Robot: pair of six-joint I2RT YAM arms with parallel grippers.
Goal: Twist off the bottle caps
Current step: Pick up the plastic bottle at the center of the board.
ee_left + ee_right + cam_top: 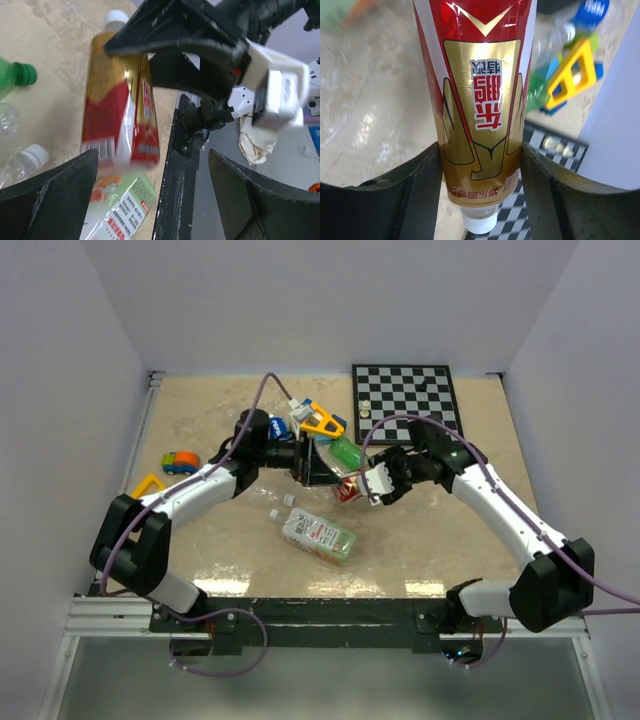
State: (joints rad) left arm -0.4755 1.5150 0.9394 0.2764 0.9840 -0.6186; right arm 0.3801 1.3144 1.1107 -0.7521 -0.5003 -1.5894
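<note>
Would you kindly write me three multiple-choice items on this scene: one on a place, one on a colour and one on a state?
1. Where does the chessboard lie?
A. On the far side, right of middle
B. In the near left corner
C. Under the left arm's base

2. What colour is the cap on the red bottle?
A. Green
B. White
C. Blue

3. How is the right hand?
A. Open, with nothing in it
B. Shut on a toy car
C. Shut on the red bottle

Answers:
1 A: the top view shows it at the far edge, right of middle.
2 B: the right wrist view shows a white cap on the bottle's neck.
3 C: both fingers press against the bottle's sides.
</note>
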